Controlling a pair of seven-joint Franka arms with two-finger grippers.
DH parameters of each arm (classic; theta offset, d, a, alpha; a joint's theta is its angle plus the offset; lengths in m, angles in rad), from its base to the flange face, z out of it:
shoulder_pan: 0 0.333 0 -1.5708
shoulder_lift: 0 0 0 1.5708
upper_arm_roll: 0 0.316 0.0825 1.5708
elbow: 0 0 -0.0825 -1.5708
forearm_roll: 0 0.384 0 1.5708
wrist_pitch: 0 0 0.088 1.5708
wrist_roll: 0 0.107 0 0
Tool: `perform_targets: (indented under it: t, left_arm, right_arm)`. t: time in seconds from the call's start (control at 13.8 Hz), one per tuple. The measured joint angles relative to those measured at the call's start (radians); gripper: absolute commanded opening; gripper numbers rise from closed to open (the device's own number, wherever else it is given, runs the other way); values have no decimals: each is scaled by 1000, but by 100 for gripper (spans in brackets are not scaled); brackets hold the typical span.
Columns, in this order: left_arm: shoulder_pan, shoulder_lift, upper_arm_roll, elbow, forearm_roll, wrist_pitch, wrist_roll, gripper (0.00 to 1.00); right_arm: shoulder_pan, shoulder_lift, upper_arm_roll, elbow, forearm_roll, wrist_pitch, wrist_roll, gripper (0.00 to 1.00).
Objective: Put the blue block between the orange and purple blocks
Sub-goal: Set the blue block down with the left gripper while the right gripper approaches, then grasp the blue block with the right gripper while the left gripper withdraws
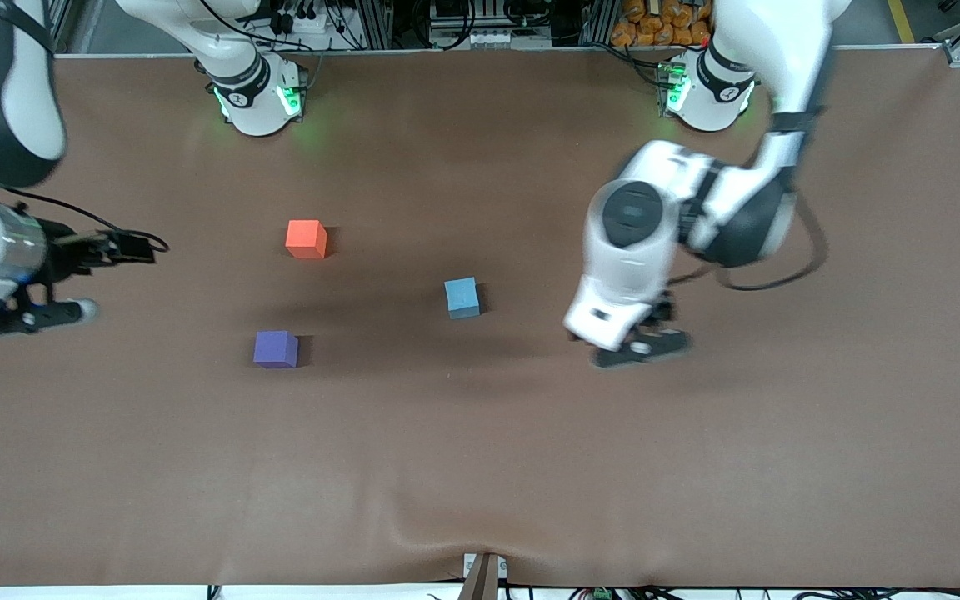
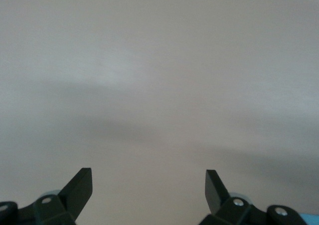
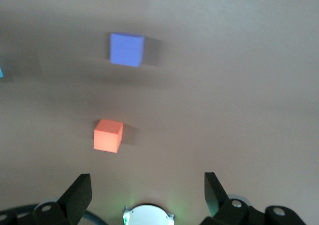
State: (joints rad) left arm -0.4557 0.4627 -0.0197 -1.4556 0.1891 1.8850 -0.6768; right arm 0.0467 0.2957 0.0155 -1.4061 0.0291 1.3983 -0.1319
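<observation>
Front view: left gripper [image 1: 642, 346] high over bare table, fingers spread wide, empty, blue block [image 1: 462, 297] apart toward the right arm's end. Centre over it squarely, then descend. Orange block [image 1: 307, 238], purple block [image 1: 276, 348] separated; right gripper [image 1: 38, 312] moving, spread wide.

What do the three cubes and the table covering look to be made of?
The blue block, orange block and purple block look like matte foam or painted wood: flat colour, no glare, crisp edges; which one can't be told. The table cover looks like a brown matte sheet, perhaps cloth or paper, since it ripples along the edge nearest the front camera.
</observation>
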Motion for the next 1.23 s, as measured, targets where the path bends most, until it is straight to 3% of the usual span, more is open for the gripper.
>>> perform_targets:
  t: [0.36,0.65,0.87,1.09,1.23]
  left_arm:
    - [260,-193,-1,-83,-84,-150,416,100]
    - [329,-292,-3,-98,-93,-267,599,100]
    - [401,-348,-3,-100,-93,-307,744,100]
    - [496,-398,1,-106,-93,-370,873,100]
    - [491,-430,-1,-127,-97,-388,872,100]
  right_arm:
    - [124,42,6,-72,163,196,179,100]
    - [323,82,12,-124,179,370,461,100]
    - [468,165,12,-141,178,529,591,100]
    - [536,275,9,-147,178,681,631,100]
    - [562,330,8,-147,174,755,632,100]
